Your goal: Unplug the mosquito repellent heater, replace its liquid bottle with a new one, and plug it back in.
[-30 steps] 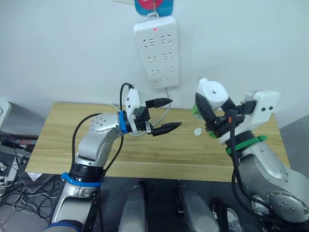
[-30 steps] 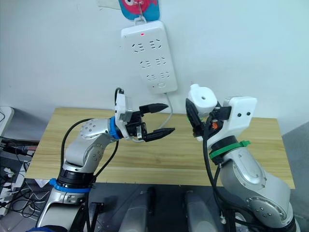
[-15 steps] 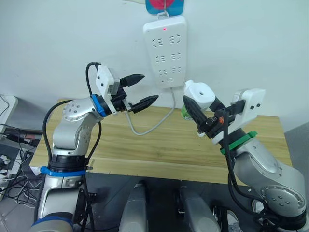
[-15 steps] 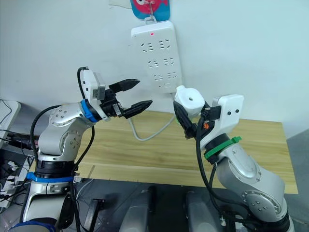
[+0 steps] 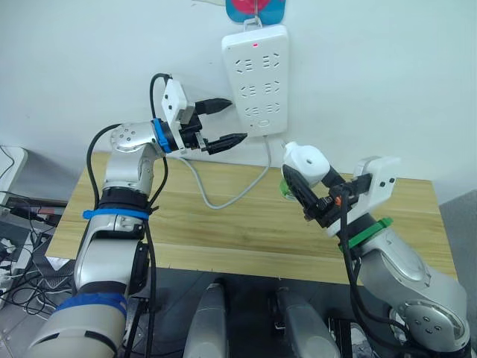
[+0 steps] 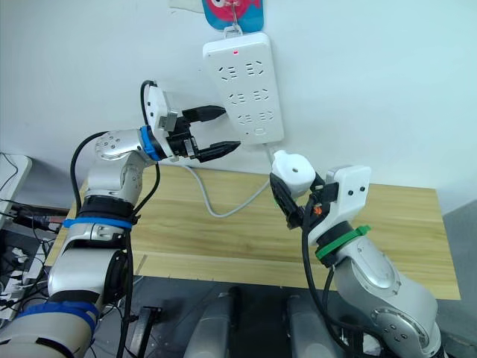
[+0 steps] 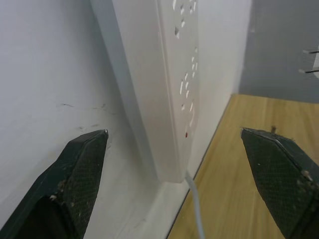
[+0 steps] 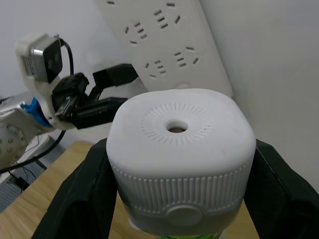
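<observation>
My right pincer (image 5: pixel 317 195) grips the heater (image 5: pixel 307 159) above the table (image 5: pixel 223 239), green bottle seemingly fitted underneath. The power strip (image 5: pixel 256 78) hangs up-left of it; my open left pincer (image 5: pixel 226 121) is nearer.

Lab, bare wall, wooden bench (image 5: pixel 223 231), floor cables (image 5: pixel 19 287)

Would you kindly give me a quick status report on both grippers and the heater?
Left gripper open, empty, beside the power strip. Right gripper shut on the mosquito repellent heater, held unplugged below the strip. Nothing between heater and strip.
</observation>
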`<state>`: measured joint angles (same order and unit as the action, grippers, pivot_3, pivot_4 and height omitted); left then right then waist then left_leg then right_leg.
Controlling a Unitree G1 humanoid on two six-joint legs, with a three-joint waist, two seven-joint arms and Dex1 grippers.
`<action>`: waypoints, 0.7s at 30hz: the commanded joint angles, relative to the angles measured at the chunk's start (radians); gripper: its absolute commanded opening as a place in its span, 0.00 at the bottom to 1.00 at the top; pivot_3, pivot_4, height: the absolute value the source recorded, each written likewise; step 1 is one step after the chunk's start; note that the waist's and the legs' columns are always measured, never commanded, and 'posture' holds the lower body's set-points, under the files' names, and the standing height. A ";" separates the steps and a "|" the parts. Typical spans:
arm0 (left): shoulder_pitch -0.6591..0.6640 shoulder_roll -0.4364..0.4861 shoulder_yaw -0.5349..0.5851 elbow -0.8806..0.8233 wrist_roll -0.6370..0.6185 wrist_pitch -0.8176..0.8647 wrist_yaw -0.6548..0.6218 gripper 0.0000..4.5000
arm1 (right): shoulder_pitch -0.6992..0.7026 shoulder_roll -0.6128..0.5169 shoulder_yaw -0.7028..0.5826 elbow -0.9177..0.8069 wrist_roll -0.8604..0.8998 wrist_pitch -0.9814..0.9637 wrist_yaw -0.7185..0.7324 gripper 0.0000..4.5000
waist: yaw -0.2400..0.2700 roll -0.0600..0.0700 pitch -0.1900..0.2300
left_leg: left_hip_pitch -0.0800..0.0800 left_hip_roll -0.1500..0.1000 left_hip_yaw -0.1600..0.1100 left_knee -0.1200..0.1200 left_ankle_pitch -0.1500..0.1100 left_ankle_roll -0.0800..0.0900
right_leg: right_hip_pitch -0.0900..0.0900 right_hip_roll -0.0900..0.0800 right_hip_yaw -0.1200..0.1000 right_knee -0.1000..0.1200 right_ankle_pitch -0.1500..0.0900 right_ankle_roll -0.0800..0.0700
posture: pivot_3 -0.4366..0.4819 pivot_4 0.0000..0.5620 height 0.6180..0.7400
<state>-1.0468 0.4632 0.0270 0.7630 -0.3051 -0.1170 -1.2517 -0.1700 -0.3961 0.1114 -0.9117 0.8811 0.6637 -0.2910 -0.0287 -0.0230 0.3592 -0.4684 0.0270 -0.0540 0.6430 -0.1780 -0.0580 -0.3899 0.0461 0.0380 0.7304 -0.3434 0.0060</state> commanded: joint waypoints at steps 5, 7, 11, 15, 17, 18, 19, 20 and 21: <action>-0.111 -0.041 0.009 0.138 0.028 -0.112 -0.095 1.00 | -0.008 0.025 -0.022 -0.057 -0.026 -0.008 0.030 0.67 | -0.005 0.000 0.000 | 0.000 0.000 0.000 0.000 0.000 0.000 | 0.000 0.000 0.000 0.001 0.000 0.000 | 0.50 0.55 1.00; -0.116 -0.040 0.013 0.141 0.025 -0.109 -0.115 0.96 | -0.025 0.031 -0.034 -0.056 -0.018 0.003 0.021 0.67 | -0.005 0.000 0.000 | 0.000 0.000 0.000 0.000 0.000 0.000 | 0.000 0.000 0.000 0.001 0.000 0.000 | 0.50 0.55 1.00; -0.101 -0.028 0.017 0.101 0.014 -0.067 -0.149 0.72 | -0.062 0.043 -0.046 -0.053 -0.001 0.028 -0.001 0.67 | -0.005 0.000 0.000 | 0.000 0.000 0.000 0.000 0.000 0.000 | 0.000 0.001 0.000 0.002 0.000 0.000 | 0.50 0.55 1.00; -0.088 -0.022 0.022 0.062 0.009 -0.027 -0.151 0.43 | -0.089 0.055 -0.055 -0.046 0.009 0.051 -0.011 0.67 | -0.004 0.000 0.000 | 0.000 0.000 0.000 0.000 0.000 0.000 | 0.000 0.001 0.000 0.002 0.000 0.000 | 0.51 0.56 1.00; -0.081 -0.018 0.029 0.046 0.004 0.004 -0.144 0.31 | -0.117 0.059 -0.064 -0.037 0.022 0.064 -0.019 0.67 | -0.004 0.000 0.000 | 0.000 0.000 0.000 0.000 0.000 0.000 | 0.000 0.001 0.000 0.002 0.000 0.000 | 0.52 0.57 1.00; -0.078 -0.015 0.029 0.040 0.004 0.013 -0.144 0.31 | -0.137 0.060 -0.069 -0.032 0.030 0.073 -0.025 0.67 | -0.005 0.000 0.000 | 0.000 0.000 0.000 0.000 0.000 0.000 | 0.000 0.001 0.000 0.002 0.000 0.000 | 0.52 0.57 1.00; -0.075 -0.014 0.029 0.036 0.004 0.017 -0.143 0.31 | -0.154 0.061 -0.073 -0.028 0.034 0.081 -0.028 0.67 | -0.005 0.000 0.000 | 0.000 0.000 0.000 0.000 0.000 0.000 | 0.000 0.001 0.000 0.002 0.000 0.000 | 0.52 0.57 1.00; -0.073 -0.012 0.029 0.032 0.006 0.021 -0.143 0.31 | -0.175 0.059 -0.073 -0.027 0.036 0.091 -0.030 0.67 | -0.005 0.000 0.000 | 0.000 0.000 -0.001 0.000 0.000 0.000 | 0.000 0.001 0.000 0.002 0.000 0.000 | 0.52 0.57 1.00; -0.072 -0.011 0.028 0.029 0.009 0.023 -0.139 0.31 | -0.196 0.062 -0.073 -0.025 0.039 0.103 -0.037 0.67 | -0.005 0.000 0.000 | 0.000 0.000 -0.001 0.000 0.000 0.000 | 0.000 0.001 0.000 0.002 0.000 0.000 | 0.52 0.57 1.00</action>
<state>-1.1184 0.4419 0.0516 0.8395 -0.2906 -0.0896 -1.3826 -0.3444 -0.3402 0.0559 -0.9043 0.8963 0.7615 -0.3199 -0.0335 -0.0230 0.3592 -0.4684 0.0273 -0.0548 0.6432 -0.1780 -0.0581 -0.3904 0.0466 0.0380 0.7325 -0.3434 0.0059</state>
